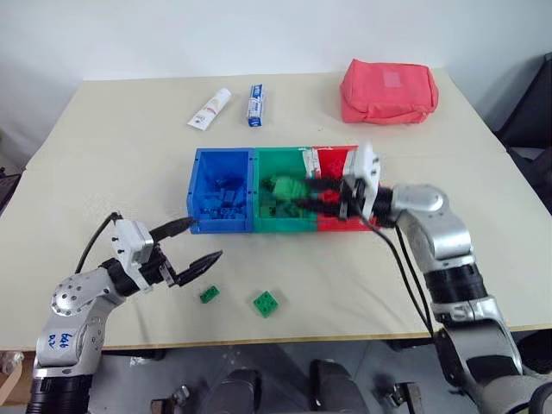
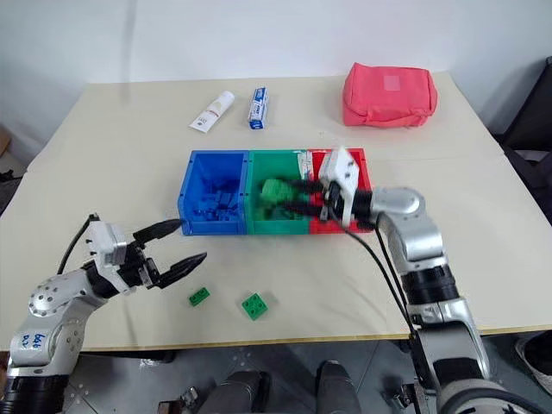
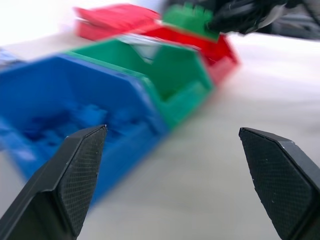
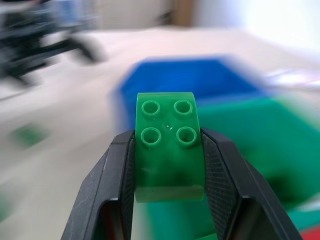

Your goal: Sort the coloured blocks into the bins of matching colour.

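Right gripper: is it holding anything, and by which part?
Yes. The right gripper pinches a green block by its two opposite side faces, studs showing, above the green bin. The left gripper holds nothing.

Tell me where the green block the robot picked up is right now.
The green block sits pinched in the right gripper, hanging over the green bin, mid-table.

On a cream bench, the robot's right hand grips a green block above the green bin, flanked by a blue bin and a red bin. Its left hand hangs spread near two green blocks. Behind lie two tubes and a pink-red pouch.
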`<state>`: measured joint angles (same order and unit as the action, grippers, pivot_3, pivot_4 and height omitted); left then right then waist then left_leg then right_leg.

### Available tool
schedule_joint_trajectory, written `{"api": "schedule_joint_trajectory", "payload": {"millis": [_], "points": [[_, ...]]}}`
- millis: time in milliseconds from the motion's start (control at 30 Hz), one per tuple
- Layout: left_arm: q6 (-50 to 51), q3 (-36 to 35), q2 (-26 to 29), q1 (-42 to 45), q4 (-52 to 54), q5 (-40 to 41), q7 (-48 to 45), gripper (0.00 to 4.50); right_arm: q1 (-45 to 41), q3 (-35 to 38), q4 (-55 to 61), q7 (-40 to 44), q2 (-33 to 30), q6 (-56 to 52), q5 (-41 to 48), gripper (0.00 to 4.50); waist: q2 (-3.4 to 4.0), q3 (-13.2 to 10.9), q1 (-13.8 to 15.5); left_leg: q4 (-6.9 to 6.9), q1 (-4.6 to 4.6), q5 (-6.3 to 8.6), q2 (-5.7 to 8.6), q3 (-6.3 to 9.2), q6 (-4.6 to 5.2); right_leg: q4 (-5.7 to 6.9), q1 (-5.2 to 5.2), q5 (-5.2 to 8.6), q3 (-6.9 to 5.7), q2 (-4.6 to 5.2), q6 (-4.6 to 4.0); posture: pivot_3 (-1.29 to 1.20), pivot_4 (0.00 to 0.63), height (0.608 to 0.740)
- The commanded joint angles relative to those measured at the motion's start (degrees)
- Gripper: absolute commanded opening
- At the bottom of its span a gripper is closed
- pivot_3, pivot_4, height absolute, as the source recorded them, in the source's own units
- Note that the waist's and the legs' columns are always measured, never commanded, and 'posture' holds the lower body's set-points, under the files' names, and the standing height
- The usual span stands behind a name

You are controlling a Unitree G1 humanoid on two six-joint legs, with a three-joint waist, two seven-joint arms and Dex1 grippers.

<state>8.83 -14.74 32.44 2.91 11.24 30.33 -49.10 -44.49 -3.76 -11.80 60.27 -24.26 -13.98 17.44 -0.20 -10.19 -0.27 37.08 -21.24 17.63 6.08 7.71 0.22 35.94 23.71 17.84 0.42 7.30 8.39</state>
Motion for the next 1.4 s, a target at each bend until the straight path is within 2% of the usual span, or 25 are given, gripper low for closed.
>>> {"api": "schedule_joint_trajectory", "payload": {"millis": [33, 167, 300, 433, 600, 767, 867, 1000, 1233, 1333, 1400], "points": [[0.87, -0.37, 0.07, -0.32, 1.88, 1.06, 0.47, 4.5, -3.0, 0.98, -4.95, -3.86, 1.93, 2.56, -1.61, 1.82, 0.0, 0.0, -0.03, -0.02, -0.01, 0.0, 0.02, -0.01, 0.01, -0.01, 0.0, 0.0, 0.0, 0.01, 0.0, 0.0, 0.15, 0.74], [0.73, -0.15, 0.49, -0.51, 1.44, 0.13, 0.03, 4.5, -4.1, 1.03, -5.76, -4.38, 2.56, 3.61, -1.84, 3.12, 0.0, 0.0, -0.01, -0.01, -0.08, 0.03, 0.08, -0.01, 0.08, -0.04, 0.03, 0.0, -0.01, 0.0, 0.0, 0.0, 0.15, 0.74], [-0.28, -0.54, 0.82, 0.04, -0.13, -0.47, -0.58, 4.5, -1.89, 1.36, -2.19, -1.59, 0.52, 2.71, -0.25, 4.42, 0.0, 0.0, 0.01, 0.02, -0.08, 0.04, 0.1, -0.01, 0.11, -0.05, 0.02, 0.0, -0.02, -0.01, 0.0, 0.0, 0.15, 0.74], [-3.27, -0.31, 4.68, 1.01, -5.23, -2.16, -6.95, 4.5, 10.18, 4.04, 9.53, 11.56, -8.04, 1.5, 7.93, 4.47, 0.0, 0.0, 0.77, 0.02, -0.09, 0.04, 0.07, 0.16, 0.1, -0.12, -0.05, 0.0, -0.14, -0.02, 0.0, 0.0, 0.15, 0.74], [-11.0, 1.74, 11.71, 0.85, -12.63, -6.64, -17.15, 4.5, 24.77, 5.49, 14.05, 22.41, -19.16, 12.52, 5.98, 4.47, 0.01, -0.01, 0.75, 0.01, -0.12, 0.14, 0.14, -0.01, 0.26, -0.28, -0.08, -0.01, -0.09, 0.02, 0.02, 0.0, 0.15, 0.74], [-16.77, 3.54, 15.5, 3.28, -16.37, -7.49, -24.95, 4.5, 34.08, 11.6, 18.21, 22.36, -22.7, 10.91, 11.61, 4.47, 0.0, -0.02, 0.05, 0.03, 0.01, 0.16, -0.03, -0.33, 0.27, -0.28, -0.1, -0.05, -0.06, 0.15, 0.09, 0.0, 0.15, 0.74], [-17.81, 7.08, 16.83, 4.45, -11.51, -7.62, -29.14, 4.5, 38.13, 13.04, 21.14, 21.83, -24.02, 8.02, 13.65, 4.47, 0.0, -0.01, 0.25, 0.04, 0.04, 0.14, -0.09, -0.34, 0.23, -0.23, -0.12, -0.05, -0.09, 0.18, 0.08, 0.0, 0.15, 0.74], [-12.72, 14.39, 19.23, 6.46, -3.78, -8.74, -33.03, 4.5, 41.62, 14.0, 25.69, 19.91, -24.08, 5.73, 15.69, 4.47, 0.0, -0.01, 0.41, 0.05, 0.01, 0.17, -0.06, -0.35, 0.27, -0.28, -0.12, -0.07, -0.06, 0.22, 0.09, 0.0, 0.15, 0.74], [-8.13, 28.25, 8.05, 14.51, -2.76, -18.3, -24.63, 4.5, 43.66, 12.08, 32.61, 16.87, -23.79, 3.15, 15.96, 4.47, -0.01, -0.02, 0.84, 0.12, 0.0, 0.18, 0.04, -0.37, 0.35, -0.28, -0.15, -0.11, -0.05, 0.08, 0.17, 0.0, 0.15, 0.74], [-7.61, 31.01, 6.07, 15.47, -4.14, -20.06, -24.23, 4.5, 43.93, 11.09, 34.58, 15.73, -23.84, 1.76, 16.11, 4.47, -0.08, -0.06, 0.86, 0.12, -0.01, 0.19, 0.01, -0.39, 0.35, -0.27, -0.13, -0.11, -0.05, 0.06, 0.18, 0.0, 0.15, 0.74], [-10.43, 33.64, 5.55, 17.17, -6.9, -25.11, -22.69, 4.5, 44.25, 10.73, 36.05, 14.48, -24.23, -0.87, 17.17, 4.47, -0.08, -0.06, 1.04, 0.12, -0.01, 0.18, -0.01, -0.39, 0.33, -0.27, -0.11, -0.11, -0.05, 0.07, 0.18, 0.0, 0.15, 0.74]]}}
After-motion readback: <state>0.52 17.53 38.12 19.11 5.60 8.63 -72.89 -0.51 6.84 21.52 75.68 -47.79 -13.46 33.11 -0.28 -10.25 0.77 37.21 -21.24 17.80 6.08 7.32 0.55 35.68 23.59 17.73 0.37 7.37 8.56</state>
